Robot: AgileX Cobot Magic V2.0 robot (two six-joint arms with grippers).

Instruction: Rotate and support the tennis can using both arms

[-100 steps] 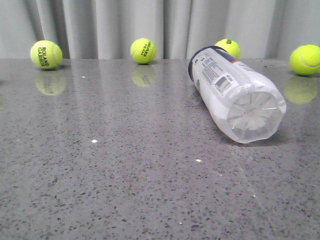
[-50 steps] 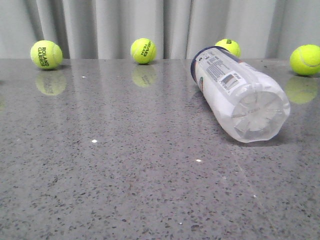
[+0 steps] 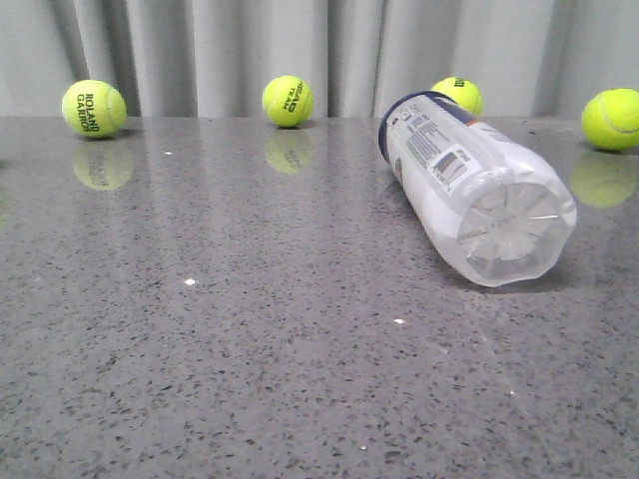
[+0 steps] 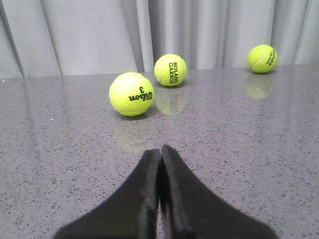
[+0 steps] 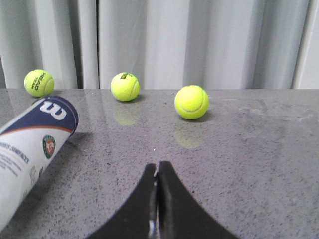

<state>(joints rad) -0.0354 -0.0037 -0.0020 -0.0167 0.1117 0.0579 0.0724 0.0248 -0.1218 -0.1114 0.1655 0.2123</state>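
Observation:
The tennis can [image 3: 469, 190] lies on its side on the grey table [image 3: 250, 299], right of centre, with its clear base toward the camera and its navy rim toward the curtain. No arm shows in the front view. In the right wrist view the can [image 5: 30, 154] lies to one side of my right gripper [image 5: 157, 164], apart from it. That gripper is shut and empty, low over the table. My left gripper [image 4: 160, 147] is also shut and empty, low over the table, with no can in its view.
Several tennis balls lie along the back of the table by the grey curtain: far left [image 3: 94, 109], centre [image 3: 288, 101], behind the can [image 3: 457, 96], far right [image 3: 611, 119]. A Wilson ball [image 4: 132, 94] lies ahead of the left gripper. Another ball [image 5: 192, 102] lies ahead of the right.
The can has rolled slightly on the table, shifting a little to the right, and its barcode has turned a bit. No arm has entered the front view.

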